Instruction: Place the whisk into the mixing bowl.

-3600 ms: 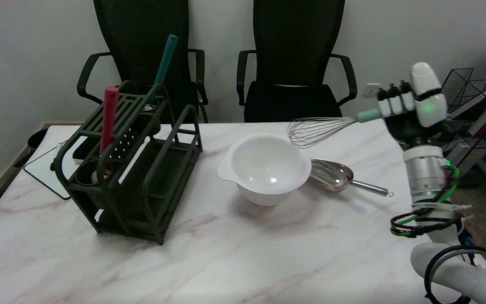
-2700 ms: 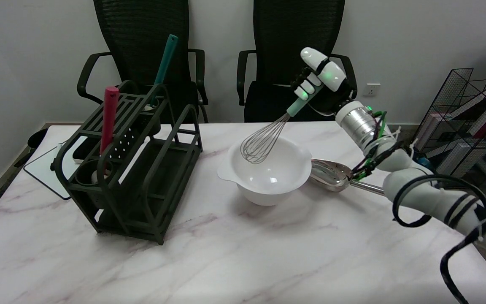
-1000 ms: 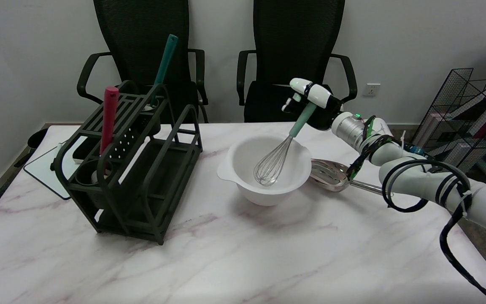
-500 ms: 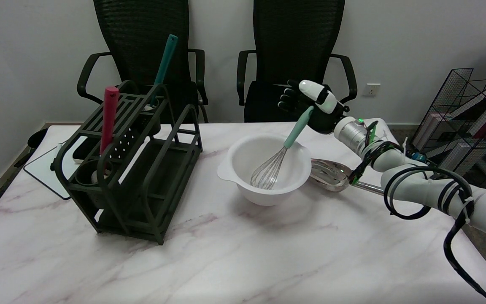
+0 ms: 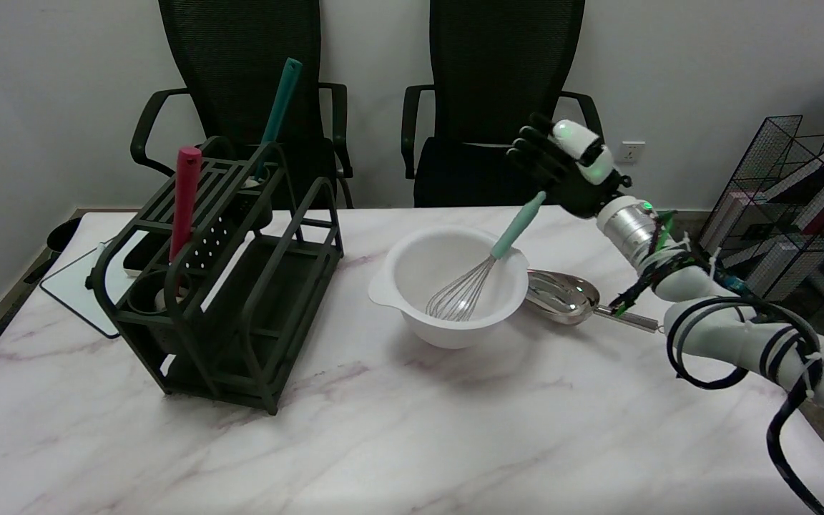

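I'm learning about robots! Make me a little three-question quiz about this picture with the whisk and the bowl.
1. True or false: the whisk has its wire end inside the mixing bowl.
2. What lies on the table just right of the bowl: (a) a metal scoop, (b) a cup, (c) a plate?
3. Fill in: the right hand is above the whisk's handle with its fingers ____.

Key
1. True; the green handle leans on the bowl's right rim.
2. (a), the metal scoop.
3. Spread; the hand holds nothing.
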{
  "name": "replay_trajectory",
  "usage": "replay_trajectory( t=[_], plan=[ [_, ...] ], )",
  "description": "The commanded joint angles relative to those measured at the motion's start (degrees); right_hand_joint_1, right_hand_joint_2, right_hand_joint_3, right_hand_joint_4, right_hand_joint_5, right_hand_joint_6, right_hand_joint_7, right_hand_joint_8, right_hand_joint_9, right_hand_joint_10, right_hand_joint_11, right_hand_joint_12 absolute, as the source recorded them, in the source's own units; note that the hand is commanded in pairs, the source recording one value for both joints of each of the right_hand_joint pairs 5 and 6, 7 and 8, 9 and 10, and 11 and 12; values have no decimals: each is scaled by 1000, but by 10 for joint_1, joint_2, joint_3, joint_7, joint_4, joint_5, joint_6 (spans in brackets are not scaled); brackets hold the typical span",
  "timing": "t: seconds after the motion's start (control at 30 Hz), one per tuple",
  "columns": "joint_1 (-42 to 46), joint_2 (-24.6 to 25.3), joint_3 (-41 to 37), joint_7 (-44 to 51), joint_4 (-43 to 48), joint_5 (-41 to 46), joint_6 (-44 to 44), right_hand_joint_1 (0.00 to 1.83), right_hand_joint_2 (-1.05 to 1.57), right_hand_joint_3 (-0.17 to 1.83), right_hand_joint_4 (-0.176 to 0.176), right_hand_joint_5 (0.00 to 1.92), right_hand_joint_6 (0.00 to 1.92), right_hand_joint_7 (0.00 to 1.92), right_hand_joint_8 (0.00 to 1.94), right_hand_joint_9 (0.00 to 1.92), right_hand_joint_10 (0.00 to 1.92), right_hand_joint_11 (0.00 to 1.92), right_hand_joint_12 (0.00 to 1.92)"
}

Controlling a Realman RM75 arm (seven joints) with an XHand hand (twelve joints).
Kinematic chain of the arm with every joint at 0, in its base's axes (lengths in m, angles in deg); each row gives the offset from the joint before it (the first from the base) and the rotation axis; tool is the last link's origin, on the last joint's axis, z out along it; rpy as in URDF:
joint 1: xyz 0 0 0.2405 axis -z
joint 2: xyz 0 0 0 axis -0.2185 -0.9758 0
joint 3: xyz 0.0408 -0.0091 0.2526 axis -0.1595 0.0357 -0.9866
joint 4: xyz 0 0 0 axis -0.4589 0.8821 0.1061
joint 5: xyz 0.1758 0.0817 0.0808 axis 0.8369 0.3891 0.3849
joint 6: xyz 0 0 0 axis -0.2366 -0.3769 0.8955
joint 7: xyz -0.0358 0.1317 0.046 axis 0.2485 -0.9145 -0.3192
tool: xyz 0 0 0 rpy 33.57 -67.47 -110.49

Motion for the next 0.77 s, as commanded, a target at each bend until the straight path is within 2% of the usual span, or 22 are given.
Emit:
replay_trajectory(
  t=[0.03,0.13,0.2,0.33,0.4,0.47,0.57,0.7,0.77],
  plan=[
    [231,14,-267,6,61,1,-278,1115,30,1092,0,602,602,748,748,721,721,688,688],
    [264,23,-272,6,79,14,-380,1063,169,1036,0,725,725,803,803,731,731,677,677],
    [284,27,-263,6,67,21,-435,1023,357,883,0,815,815,946,946,865,865,722,722],
    [343,49,-224,6,-27,21,-503,991,601,773,0,1013,1013,1376,1376,1328,1328,1136,1136],
    [368,70,-189,7,-72,18,-526,948,660,761,0,1100,1100,1468,1468,1484,1484,1263,1263],
    [385,93,-143,24,-106,17,-555,941,721,740,0,1151,1151,1537,1537,1580,1580,1406,1406],
    [393,124,-80,71,-112,15,-600,952,793,686,0,1242,1242,1646,1646,1703,1703,1602,1602],
    [407,144,-20,123,-93,21,-649,935,874,675,0,1455,1455,1766,1766,1810,1810,1727,1727],
    [412,146,-11,150,-83,17,-658,933,886,682,0,1484,1484,1776,1776,1817,1817,1737,1737]
  ],
)
